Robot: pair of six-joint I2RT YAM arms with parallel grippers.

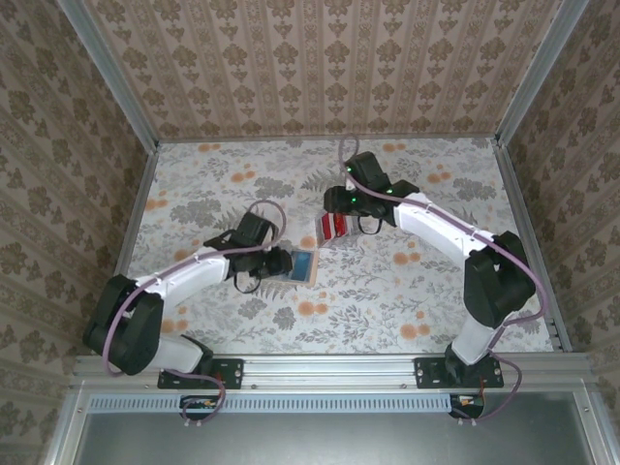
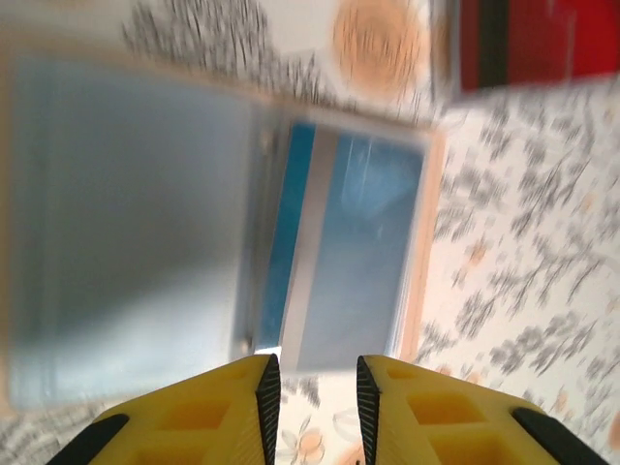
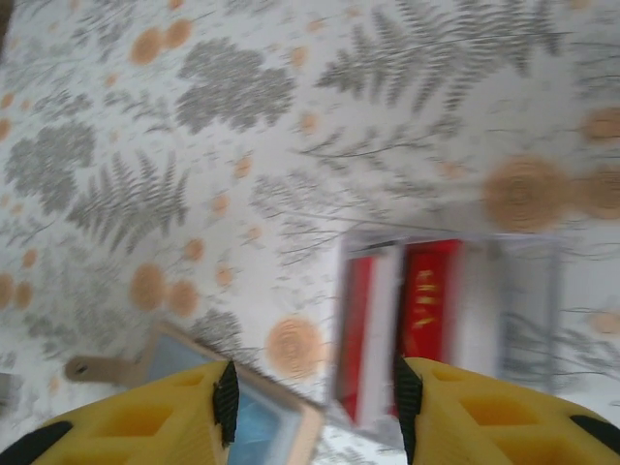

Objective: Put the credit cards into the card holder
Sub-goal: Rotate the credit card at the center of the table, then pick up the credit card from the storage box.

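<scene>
Beyond an aluminium rail (image 1: pixel 329 366), the counter (image 1: pixel 417 300) lies flat, printed with grey ferns and orange blooms. The left hand (image 2: pixel 317 373), fingers slightly parted, hovers at the open tan card holder (image 2: pixel 126 232); the right hand (image 3: pixel 315 383), spread wide, hangs over glossy red credit cards (image 3: pixel 426 300). Damask-papered walls (image 1: pixel 320 58) enclose everything.

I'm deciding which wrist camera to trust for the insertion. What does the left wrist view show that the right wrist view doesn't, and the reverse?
Left wrist view: the card holder lies open, blue-grey lining bare on one half and a blue card on the other, just ahead of the left gripper. Right wrist view: the red cards sit in a clear plastic box on the table ahead of the wide-open right gripper, with a tan tab beside the holder's corner. Shared: card holder, red cards, floral table.
</scene>
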